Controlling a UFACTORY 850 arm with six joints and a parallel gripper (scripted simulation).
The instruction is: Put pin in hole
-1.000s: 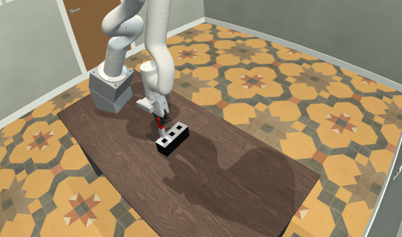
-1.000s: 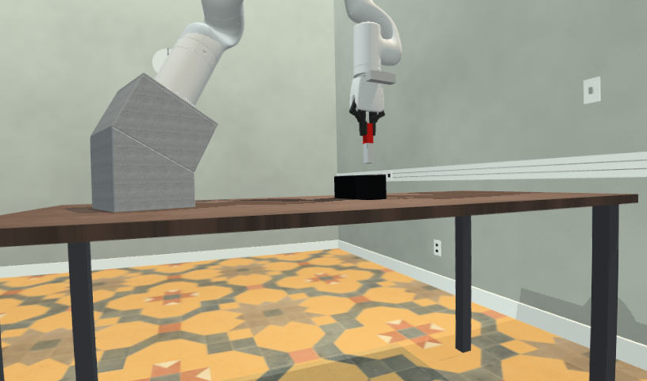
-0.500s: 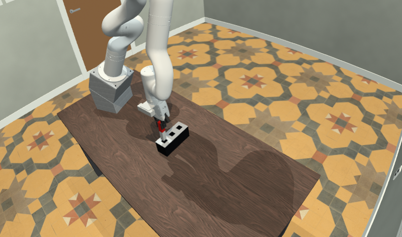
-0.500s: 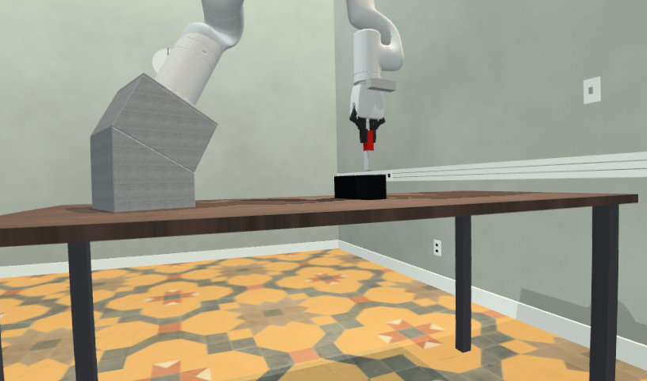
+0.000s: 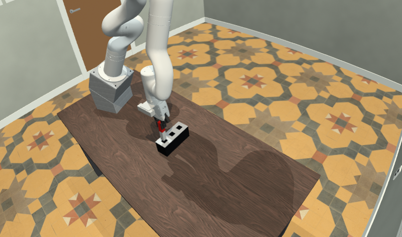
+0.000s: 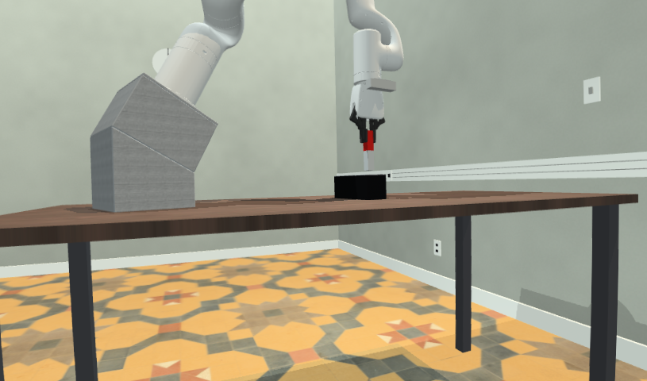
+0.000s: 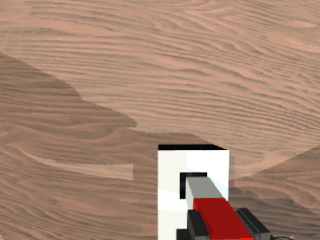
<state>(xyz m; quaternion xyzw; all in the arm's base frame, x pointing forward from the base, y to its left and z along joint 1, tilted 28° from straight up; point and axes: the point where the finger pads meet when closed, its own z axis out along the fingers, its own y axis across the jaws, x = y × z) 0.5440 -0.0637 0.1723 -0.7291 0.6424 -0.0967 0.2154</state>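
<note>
A black block [image 5: 171, 138] with a white top and three square holes lies on the wooden table; it also shows in the side view [image 6: 360, 186]. My gripper [image 5: 161, 122] is shut on the red end of the pin [image 5: 161, 131] and holds it upright, red end up. The pin's grey lower end is at the mouth of the block's near end hole [image 5: 164, 141]. In the side view the grey part [image 6: 367, 160] reaches down to the block's top. In the wrist view the pin [image 7: 216, 216] points into the hole [image 7: 194, 183]. The other two holes [image 5: 175, 131] stand empty.
The arm's grey base [image 5: 110, 89] stands on the table's far left corner, behind the block. The table edge runs well to the right of the block.
</note>
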